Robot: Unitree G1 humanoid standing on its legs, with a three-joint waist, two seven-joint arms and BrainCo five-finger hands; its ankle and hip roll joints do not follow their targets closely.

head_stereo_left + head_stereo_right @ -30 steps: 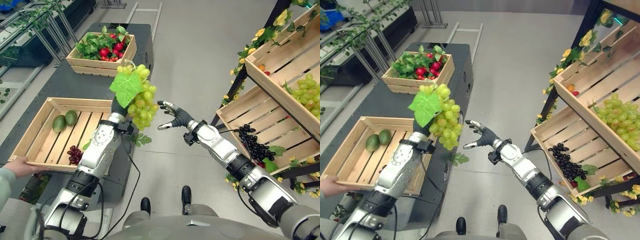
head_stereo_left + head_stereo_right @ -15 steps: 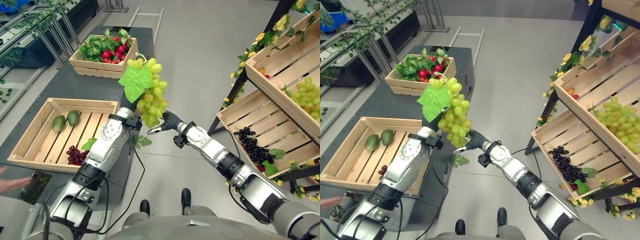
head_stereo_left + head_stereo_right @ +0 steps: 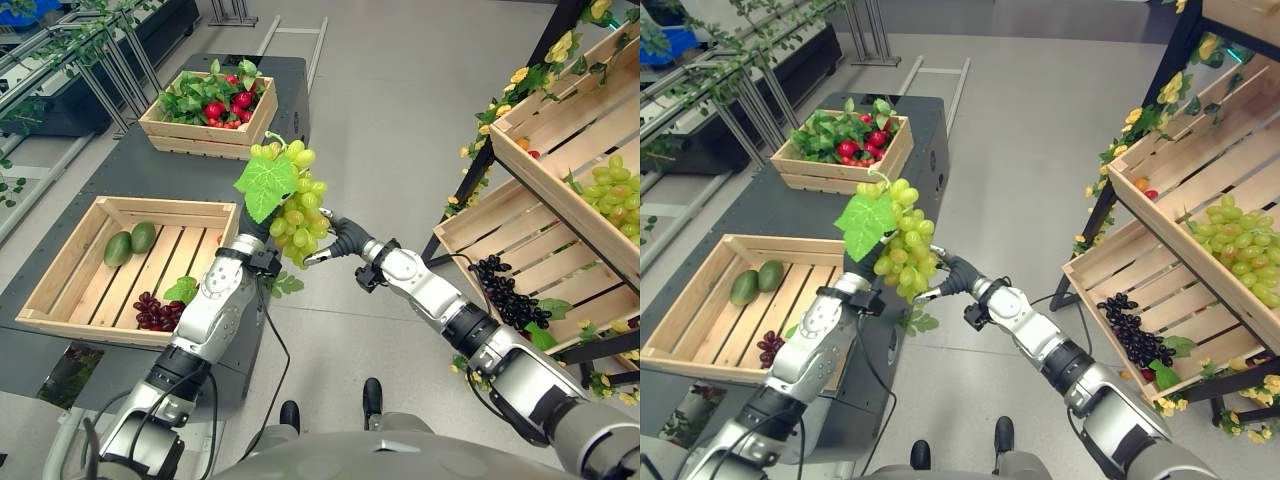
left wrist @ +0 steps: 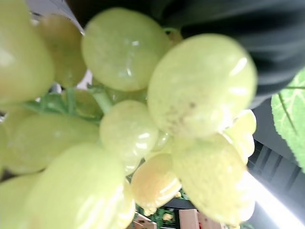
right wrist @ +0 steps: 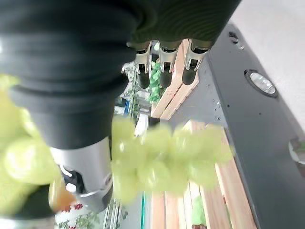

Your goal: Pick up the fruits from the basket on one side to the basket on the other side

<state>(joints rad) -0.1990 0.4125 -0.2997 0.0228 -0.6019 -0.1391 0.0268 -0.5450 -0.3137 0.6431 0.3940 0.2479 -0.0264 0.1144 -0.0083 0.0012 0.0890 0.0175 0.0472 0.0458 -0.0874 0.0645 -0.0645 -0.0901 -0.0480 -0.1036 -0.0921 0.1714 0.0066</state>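
Observation:
A bunch of green grapes [image 3: 297, 205] with a big green leaf [image 3: 264, 185] hangs in the air above the right edge of the dark table [image 3: 120, 170]. My left hand [image 3: 250, 232] is shut on it from below, and the grapes [image 4: 128, 129] sit right against it in the left wrist view. From the right, my right hand [image 3: 338, 240] is open and touches the bunch's lower right side. Its fingers [image 5: 163, 64] are straight beside the grapes [image 5: 167, 152]. The near crate [image 3: 170, 208] on the table holds two green fruits [image 3: 130, 242] and dark red grapes [image 3: 155, 310].
A far crate [image 3: 200, 135] on the table holds red fruit and leaves. On the flower-trimmed rack at right, the lower crate [image 3: 480, 215] has black grapes [image 3: 505, 290] and the upper crate [image 3: 545, 180] has green grapes [image 3: 615, 185]. A loose leaf [image 3: 285, 283] lies by the table's edge.
My right hand has moved left up to the bunch and now touches it. The left hand has shifted the bunch a little to the right. A person's hand at the near crate's corner has gone.

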